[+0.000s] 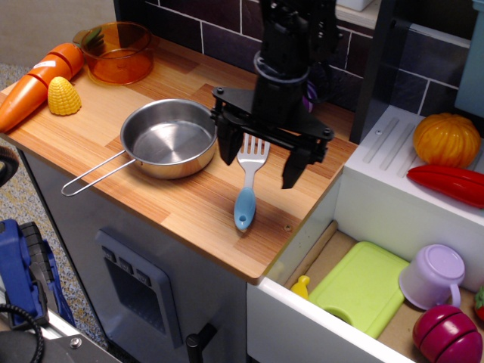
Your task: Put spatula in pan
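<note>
The spatula [246, 183] lies on the wooden counter, white slotted head toward the back, light blue handle toward the front edge. The shiny steel pan [168, 138] sits to its left, empty, its wire loop handle pointing front-left. My black gripper [259, 163] hangs open over the spatula, one finger [227, 148] left of the head and the other [293, 168] to the right. The fingers straddle the spatula's head without closing on it. The top of the head is partly hidden by the gripper body.
An orange transparent pot [117, 51], a toy corn [63, 96] and a carrot [34, 85] stand at the back left. A white shelf at right holds a pumpkin [446, 139] and a red pepper [451, 184]. An open drawer below holds a green board [361, 286] and a purple cup [432, 275].
</note>
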Tool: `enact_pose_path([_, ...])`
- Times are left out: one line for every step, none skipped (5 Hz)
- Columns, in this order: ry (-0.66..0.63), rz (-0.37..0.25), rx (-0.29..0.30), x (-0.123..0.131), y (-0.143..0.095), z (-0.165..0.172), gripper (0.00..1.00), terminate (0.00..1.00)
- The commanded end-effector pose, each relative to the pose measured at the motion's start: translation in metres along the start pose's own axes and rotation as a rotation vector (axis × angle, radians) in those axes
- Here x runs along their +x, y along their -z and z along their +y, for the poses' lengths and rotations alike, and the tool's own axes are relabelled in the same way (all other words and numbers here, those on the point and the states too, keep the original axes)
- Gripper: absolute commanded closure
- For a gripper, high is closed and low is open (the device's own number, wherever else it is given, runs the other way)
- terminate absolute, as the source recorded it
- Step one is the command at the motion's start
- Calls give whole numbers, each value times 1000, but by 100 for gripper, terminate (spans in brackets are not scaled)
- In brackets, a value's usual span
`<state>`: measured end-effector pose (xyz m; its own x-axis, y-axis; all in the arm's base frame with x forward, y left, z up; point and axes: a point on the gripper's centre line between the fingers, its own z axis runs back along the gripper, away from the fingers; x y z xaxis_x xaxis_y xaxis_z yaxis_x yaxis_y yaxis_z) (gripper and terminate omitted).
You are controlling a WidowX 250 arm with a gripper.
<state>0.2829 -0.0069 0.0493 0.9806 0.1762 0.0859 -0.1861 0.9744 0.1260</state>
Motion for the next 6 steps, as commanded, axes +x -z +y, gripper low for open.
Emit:
enact_pose_path([-103, -44, 5, -1, 0, -4, 0, 0])
enact_pose_path([-167, -57, 34, -5, 7, 0, 0, 0])
enact_pose_path([-197, -91, 59, -11, 17, 2, 0, 0])
enact_pose_path([-199, -101, 32, -15, 26, 6, 0, 0])
enact_pose_path([-211, -101, -2, -15, 41, 9, 0, 0])
enact_pose_path([-207, -80, -28, -9, 43, 12, 100, 0])
